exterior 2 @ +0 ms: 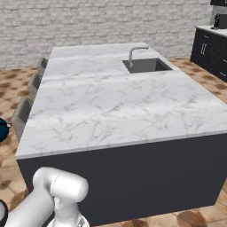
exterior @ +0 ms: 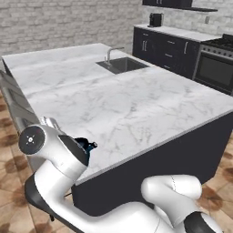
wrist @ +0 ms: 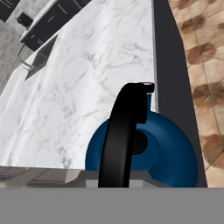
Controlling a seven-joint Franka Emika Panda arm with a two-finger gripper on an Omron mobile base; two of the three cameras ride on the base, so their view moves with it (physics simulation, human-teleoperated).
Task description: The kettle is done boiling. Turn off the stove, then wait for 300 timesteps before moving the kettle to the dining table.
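Observation:
The dark-blue kettle point(wrist: 144, 153) hangs by its black arched handle point(wrist: 124, 131) from my gripper point(wrist: 114, 179), which is shut on the handle; the handle hides the fingertips. It hovers at the near corner of the dining table point(wrist: 87, 78), partly over the marble top and partly over the dark side panel and floor. In the left base view a bit of the kettle point(exterior: 87, 145) peeks from behind my arm at the edge of the dining table point(exterior: 118, 104). In the right base view the kettle point(exterior 2: 2, 129) is just left of the dining table point(exterior 2: 119, 106). The stove point(exterior: 217, 61) stands far right.
A sink with faucet point(exterior: 120, 63) is set in the island's far end. Grey stools point(exterior 2: 22, 113) line its left side. Dark cabinets point(exterior: 166, 48) with a coffee maker point(exterior: 155, 19) run along the brick wall. Tiled floor point(wrist: 201, 57) surrounds the island.

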